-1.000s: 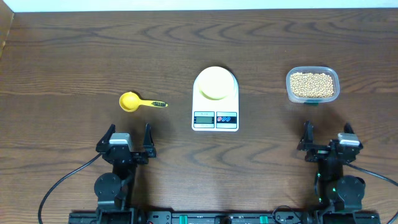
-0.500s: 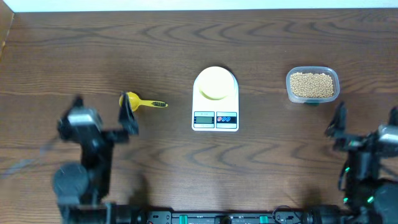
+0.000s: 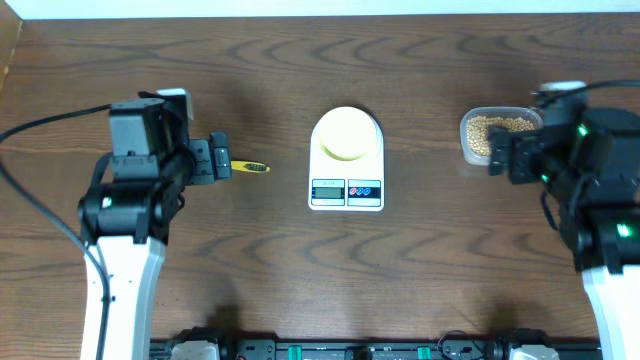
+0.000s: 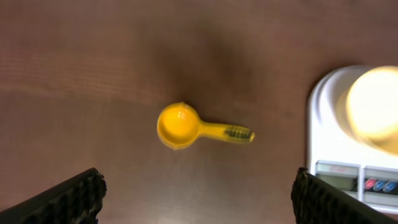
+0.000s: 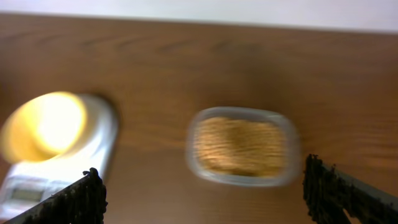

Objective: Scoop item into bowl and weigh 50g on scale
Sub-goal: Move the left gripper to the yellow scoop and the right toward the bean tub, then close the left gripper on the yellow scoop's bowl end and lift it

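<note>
Over the scoop, left gripper hung spread wide, seemingly for its handle, while right gripper, likewise spread, faced the beans.

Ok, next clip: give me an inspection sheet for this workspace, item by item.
Surface: dark wood-grain table, no spills seen.
Job's things: bowl sits on the scale, no beans seen in it; display unreadable; beans in a clear tub; yellow scoop lies left of the scale.
Clutter: nothing seen.
Grippers: left gripper open, above the scoop; right gripper open, by the tub; neither holds anything.
Cables: black cable from the left arm; second cable at the right arm.
Surroundings: pale strip beyond the table's far edge.
</note>
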`<state>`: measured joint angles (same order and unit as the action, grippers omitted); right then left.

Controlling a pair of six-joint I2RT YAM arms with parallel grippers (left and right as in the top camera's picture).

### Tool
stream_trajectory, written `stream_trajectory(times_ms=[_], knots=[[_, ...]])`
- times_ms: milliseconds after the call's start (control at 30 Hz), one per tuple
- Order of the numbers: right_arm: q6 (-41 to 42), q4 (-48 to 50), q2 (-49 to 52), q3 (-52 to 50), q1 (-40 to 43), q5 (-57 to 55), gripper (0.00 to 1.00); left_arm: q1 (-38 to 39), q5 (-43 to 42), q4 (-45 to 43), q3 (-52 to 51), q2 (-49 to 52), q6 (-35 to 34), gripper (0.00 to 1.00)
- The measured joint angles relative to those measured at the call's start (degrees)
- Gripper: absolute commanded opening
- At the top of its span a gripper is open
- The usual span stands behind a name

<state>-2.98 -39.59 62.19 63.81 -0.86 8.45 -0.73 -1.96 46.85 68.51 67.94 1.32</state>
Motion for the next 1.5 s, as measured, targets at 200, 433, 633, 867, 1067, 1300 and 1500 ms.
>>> stream_trajectory(times_ms=[200, 433, 633, 867, 1067, 1300, 1500], knots=[[1.97, 0.02, 6.34, 0.02, 0.00, 12.41, 0.99, -2.40, 3.19, -0.83, 0.04, 6.95, 0.00, 0.98], [5.01, 0.28, 10.23, 0.09, 0.00, 18.95, 0.99, -7.39, 4.09, -6.19, 0.11, 18.01, -0.48, 0.98], [7.48, -1.51, 10.47, 0.15, 0.00, 20.63, 0.99, -8.55, 3.87, -8.33, 0.11, 26.05, -1.60, 0.97], [9.57, -5.92, 10.47, 0.20, 0.00, 21.40, 0.99, -8.52, 3.78, -13.16, 0.11, 33.20, -2.84, 0.97], [10.19, -9.16, 10.47, 0.20, 0.00, 21.79, 0.99, -8.55, 3.80, -16.11, 0.11, 34.07, -2.86, 0.97], [10.21, -10.34, 10.47, 0.20, 0.00, 21.81, 0.99, -8.52, 3.91, -16.13, 0.11, 34.07, -2.86, 0.93], [10.21, -10.36, 10.47, 0.20, 0.00, 21.81, 0.99, -8.52, 5.57, -16.00, 0.11, 34.10, -3.02, 0.89]])
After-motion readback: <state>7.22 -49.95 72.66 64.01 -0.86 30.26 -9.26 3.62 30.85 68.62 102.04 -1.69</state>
